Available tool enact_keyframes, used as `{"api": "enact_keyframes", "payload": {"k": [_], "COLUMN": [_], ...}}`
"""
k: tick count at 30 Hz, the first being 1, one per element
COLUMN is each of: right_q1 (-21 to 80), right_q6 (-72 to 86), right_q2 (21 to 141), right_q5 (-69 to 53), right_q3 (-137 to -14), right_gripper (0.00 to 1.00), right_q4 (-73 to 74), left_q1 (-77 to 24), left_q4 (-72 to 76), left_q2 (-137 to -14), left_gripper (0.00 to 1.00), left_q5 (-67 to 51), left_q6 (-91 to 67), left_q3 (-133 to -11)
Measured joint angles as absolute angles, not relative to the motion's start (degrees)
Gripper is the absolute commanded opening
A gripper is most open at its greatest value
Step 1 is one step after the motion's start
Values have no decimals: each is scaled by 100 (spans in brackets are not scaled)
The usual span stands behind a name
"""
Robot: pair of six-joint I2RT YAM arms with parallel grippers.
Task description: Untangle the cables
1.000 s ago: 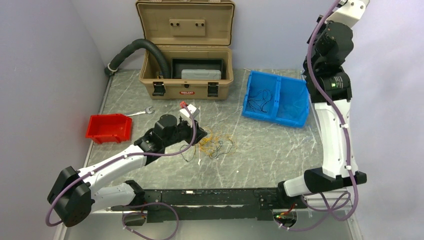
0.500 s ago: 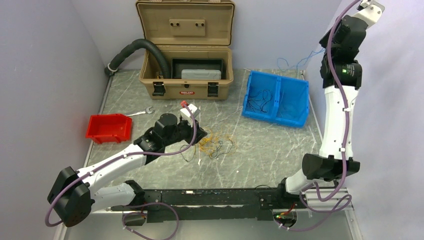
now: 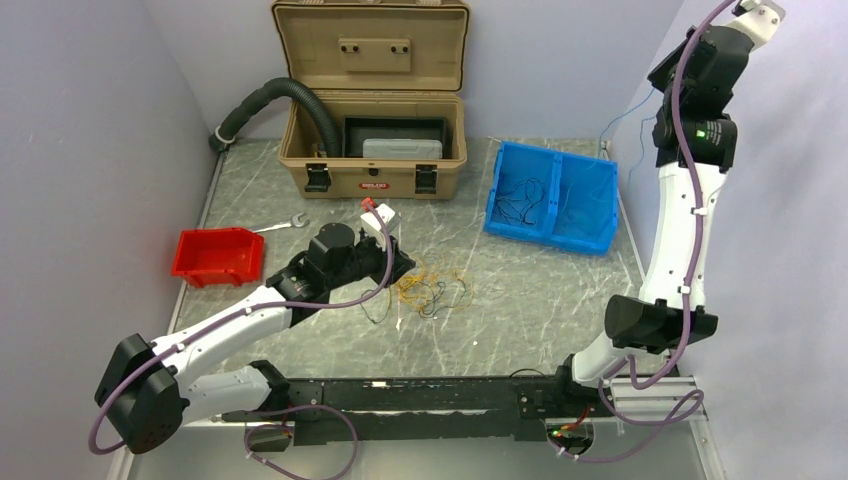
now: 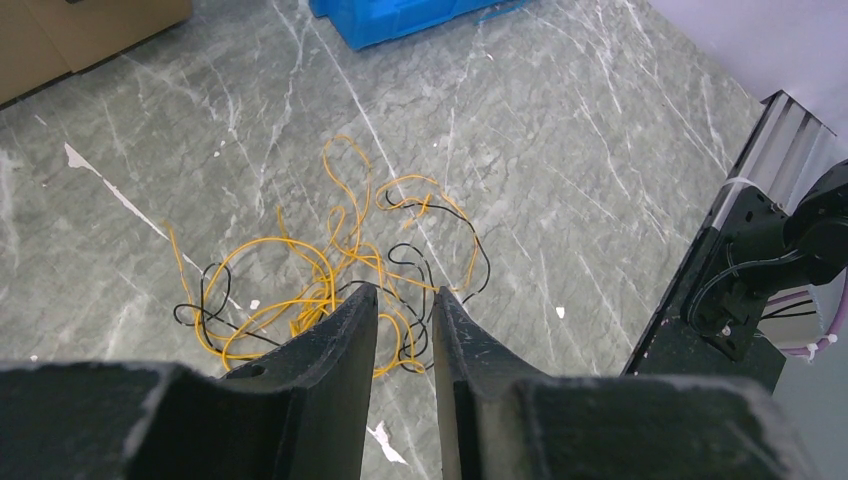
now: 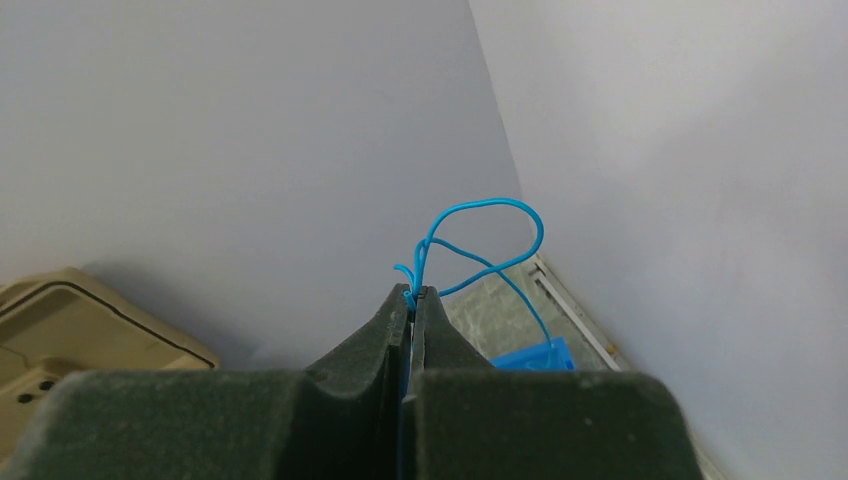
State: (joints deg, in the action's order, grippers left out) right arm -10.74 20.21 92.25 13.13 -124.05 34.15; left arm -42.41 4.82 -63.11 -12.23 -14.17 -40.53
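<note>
Yellow-orange and black cables (image 4: 330, 270), hair-thin, looped in tangle at marbled tabletop (image 3: 540, 290) centre; my left pincer (image 4: 405, 292) slightly spread above. High near back-right corner, my right pincer (image 5: 412, 291) pinches blue cable (image 5: 488, 201).

No text legible in any view. Only candidate: small red label (image 3: 373, 185) on front wall of tan case (image 3: 370, 60), between its two latches. Pale marks on it, too small to read. No brand, number or sign can be made out on it.
</note>
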Motion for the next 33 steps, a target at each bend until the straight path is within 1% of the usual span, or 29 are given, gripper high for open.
{"api": "enact_keyframes", "payload": {"k": [6, 12, 33], "right_q1": [-1105, -1190, -1455], "right_q6": [2080, 2196, 2443], "right_q2": [9201, 9177, 8849], "right_q5": [1288, 1245, 1140], "right_q3": [-12534, -12077, -8626], "right_gripper": [0, 0, 0], "right_q4": [3376, 3301, 2626], "left_q1": [-4241, -4241, -4241], "left_q4": [484, 478, 373], "left_q2": [-6309, -6241, -6187], "left_gripper": [32, 32, 32], "left_q5": [-1225, -1223, -1225], "left_q6": [-1417, -1420, -1422], "left_q3": [-4053, -4053, -4053]}}
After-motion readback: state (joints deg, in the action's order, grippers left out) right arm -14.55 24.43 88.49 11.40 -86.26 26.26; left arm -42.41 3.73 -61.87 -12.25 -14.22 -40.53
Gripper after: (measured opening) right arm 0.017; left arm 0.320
